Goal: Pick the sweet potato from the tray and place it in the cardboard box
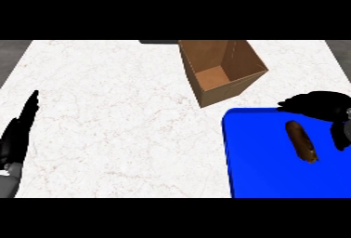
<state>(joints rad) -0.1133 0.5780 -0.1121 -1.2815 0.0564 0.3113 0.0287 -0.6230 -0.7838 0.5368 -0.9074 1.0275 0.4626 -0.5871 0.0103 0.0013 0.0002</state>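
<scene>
Brown, long and narrow, the sweet potato (302,141) lies on the blue tray (267,158), toward its right side, pointing roughly away from the robot. Looks stiff & fairly dense, skin prob not slippery; best taken across the middle, fingers either side of its width. Right hand (322,106) hovers at the tray's far right corner, fingers stretched out leftward, holding nothing, not touching the potato. Left hand (21,125) rests at the left edge, fingers straight. Cardboard box (223,69) stands open just beyond the tray, tilted a bit. White marble-look counter (109,116), plenty of room
</scene>
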